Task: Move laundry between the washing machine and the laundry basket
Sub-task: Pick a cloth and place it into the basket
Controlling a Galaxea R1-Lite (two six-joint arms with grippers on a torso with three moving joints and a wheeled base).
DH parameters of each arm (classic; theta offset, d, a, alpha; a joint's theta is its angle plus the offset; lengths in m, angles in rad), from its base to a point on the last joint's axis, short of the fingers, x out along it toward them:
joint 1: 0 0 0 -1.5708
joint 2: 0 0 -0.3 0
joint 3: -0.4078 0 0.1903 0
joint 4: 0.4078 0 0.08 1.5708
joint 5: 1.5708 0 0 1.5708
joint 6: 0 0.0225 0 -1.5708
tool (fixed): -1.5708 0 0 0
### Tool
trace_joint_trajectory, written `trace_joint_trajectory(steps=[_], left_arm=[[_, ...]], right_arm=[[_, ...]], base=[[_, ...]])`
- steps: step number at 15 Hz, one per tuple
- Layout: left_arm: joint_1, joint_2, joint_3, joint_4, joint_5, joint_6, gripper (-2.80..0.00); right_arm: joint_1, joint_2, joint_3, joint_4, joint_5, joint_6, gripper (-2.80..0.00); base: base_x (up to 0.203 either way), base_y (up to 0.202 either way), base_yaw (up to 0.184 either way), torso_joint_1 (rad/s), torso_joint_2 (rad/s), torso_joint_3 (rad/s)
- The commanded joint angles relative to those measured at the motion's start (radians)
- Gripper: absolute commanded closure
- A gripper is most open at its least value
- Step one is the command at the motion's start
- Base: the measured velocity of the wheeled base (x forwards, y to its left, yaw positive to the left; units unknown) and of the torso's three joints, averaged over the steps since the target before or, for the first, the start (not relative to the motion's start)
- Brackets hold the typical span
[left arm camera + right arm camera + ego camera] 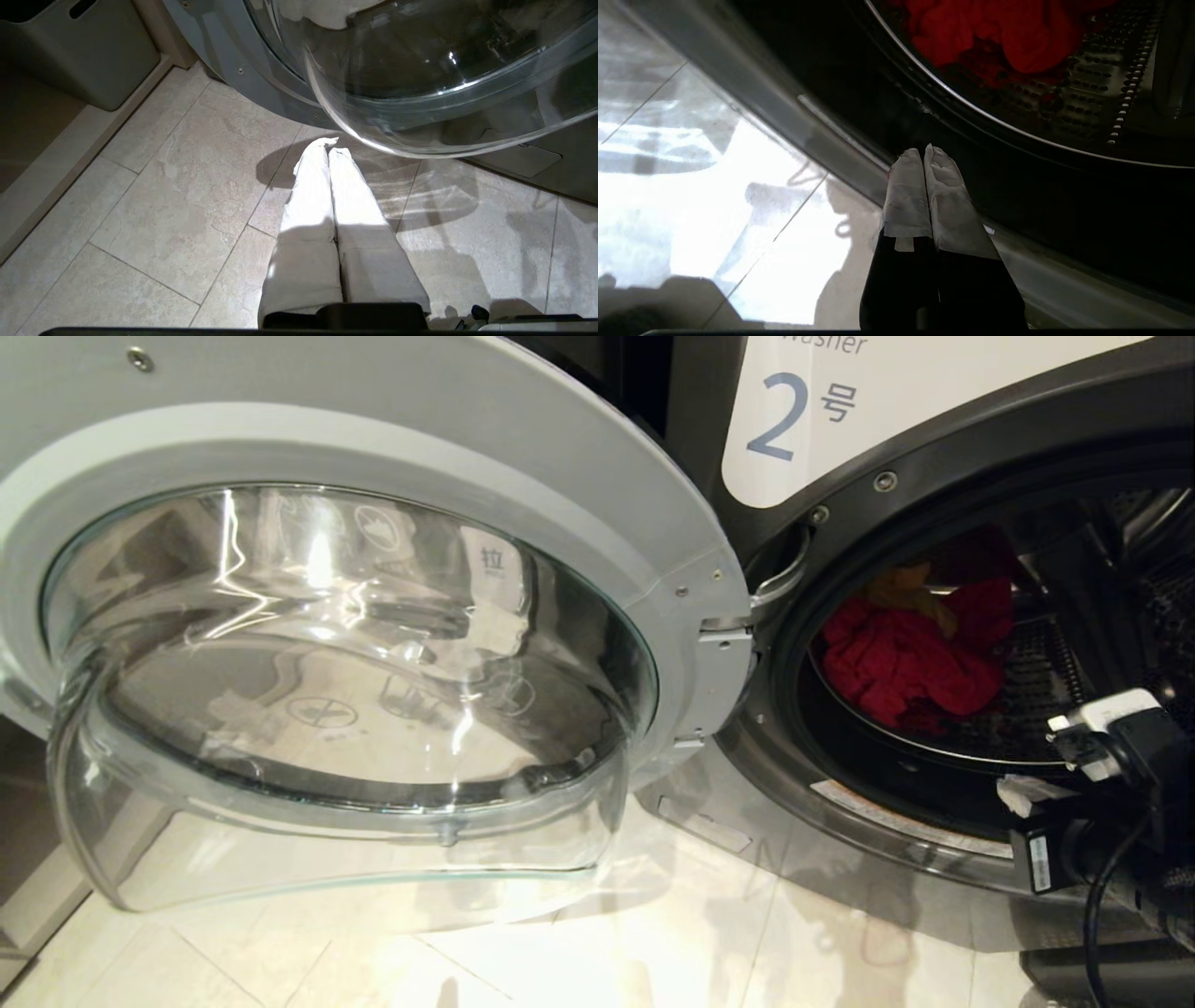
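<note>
**Half the drum out of sight**

We lose the washer (943, 457) drum off the right edge; its label (840, 411) is clipped on top. The yellow garment (910, 593) hides behind the red one (901, 663). The door (355, 644) runs off left.

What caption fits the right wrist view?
Right end effector, shut and empty, at the washing machine's open front, red garment lying in the drum.

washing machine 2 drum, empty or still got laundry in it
Not empty. Through the open door of the washing machine, a red garment lies in the drum with an orange-yellow piece behind it.
</note>
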Motion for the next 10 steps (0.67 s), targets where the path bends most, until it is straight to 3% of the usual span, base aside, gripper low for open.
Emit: trace_joint_trajectory(steps=[1, 6, 10], left_arm=[[0.000, 0.000, 0.040, -0.002, 0.000, -0.001, 0.00], [0.000, 0.001, 0.040, -0.002, 0.000, 0.000, 0.00], [0.000, 0.000, 0.040, -0.002, 0.003, -0.004, 0.00]], right_arm=[[-0.011, 0.123, -0.017, -0.078, -0.013, 0.004, 0.00], [-0.105, 0.436, -0.078, -0.398, -0.079, 0.009, 0.00], [-0.194, 0.573, -0.291, -0.437, -0.083, 0.049, 0.00]], base=[[0.000, 0.000, 0.000, 0.000, 0.00, 0.000], [0.000, 0.000, 0.000, 0.000, 0.00, 0.000], [0.000, 0.000, 0.000, 0.000, 0.00, 0.000]])
